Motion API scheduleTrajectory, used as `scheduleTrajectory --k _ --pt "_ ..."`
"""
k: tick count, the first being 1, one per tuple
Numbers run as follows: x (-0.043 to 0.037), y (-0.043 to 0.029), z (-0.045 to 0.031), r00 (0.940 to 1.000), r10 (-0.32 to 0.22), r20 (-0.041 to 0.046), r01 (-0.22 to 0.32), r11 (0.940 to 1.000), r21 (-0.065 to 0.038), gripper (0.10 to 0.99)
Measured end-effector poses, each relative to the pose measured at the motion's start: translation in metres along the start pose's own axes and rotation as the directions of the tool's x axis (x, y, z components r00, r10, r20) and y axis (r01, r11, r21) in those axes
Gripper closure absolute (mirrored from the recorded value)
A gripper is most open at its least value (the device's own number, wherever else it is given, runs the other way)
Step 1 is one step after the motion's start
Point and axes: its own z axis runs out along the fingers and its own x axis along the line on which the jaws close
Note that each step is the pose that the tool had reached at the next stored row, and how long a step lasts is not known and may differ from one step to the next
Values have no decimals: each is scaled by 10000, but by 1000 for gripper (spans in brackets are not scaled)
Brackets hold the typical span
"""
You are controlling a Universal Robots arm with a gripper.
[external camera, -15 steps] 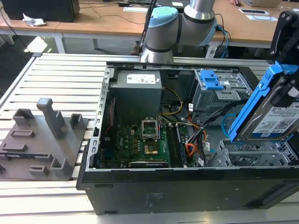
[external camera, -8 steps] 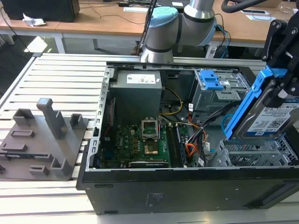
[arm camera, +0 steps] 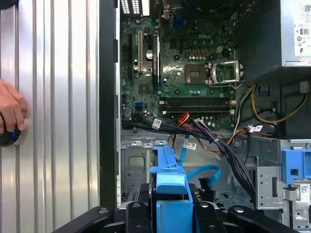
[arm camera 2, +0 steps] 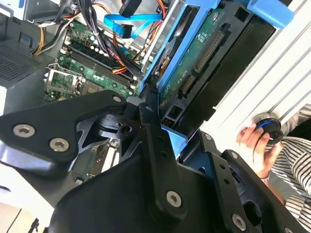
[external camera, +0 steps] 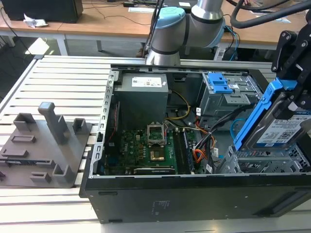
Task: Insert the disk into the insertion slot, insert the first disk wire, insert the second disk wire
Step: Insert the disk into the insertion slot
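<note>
Fingers [arm camera 2: 153, 145]: closed on the disk [external camera: 284, 127], pinching it by its blue carrier [external camera: 256, 116]. In the second wrist view you see one black finger laid against the carrier, with the drive's green circuit side just beside it.

Your gripper [external camera: 291, 94]: on the exterior view's dial, with the motherboard [external camera: 146, 145] as centre, it hangs at 3 o'clock, over the far end of the open computer case [external camera: 146, 204].

Disk: tilted, label side towards the exterior camera. The upper end is in the gripper. The lower end is down at the top of the insertion slot [external camera: 265, 162], the grey perforated cage at 4 o'clock. Not seated. You cannot tell whether the lower edge touches the cage.

Second disk wire [external camera: 236, 127]: a light-blue loop just beside the carrier on the disk's 9 o'clock side. It lies between the disk and the taller cage [external camera: 228, 99], which carries the blue latch [external camera: 217, 82] at 1 o'clock.

First disk wire [external camera: 198, 155]: orange, red and black strands near the motherboard's 3 o'clock edge, apart from the disk.

Other: a person's hand [arm camera: 8, 109] rests on a dark round knob [arm camera 2: 267, 127] on the slatted table [external camera: 63, 82], outside the case. A grey fixture plate [external camera: 43, 145] sits at 9 o'clock, just beside the case wall.
</note>
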Motion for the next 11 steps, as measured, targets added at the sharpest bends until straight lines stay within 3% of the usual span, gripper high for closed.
scheduleTrajectory --k 8,11 --pt "10 -37 114 10000 1 0 -1 10000 -1 722" --pt "10 -43 199 10000 1 1 -1 10000 -1 722"
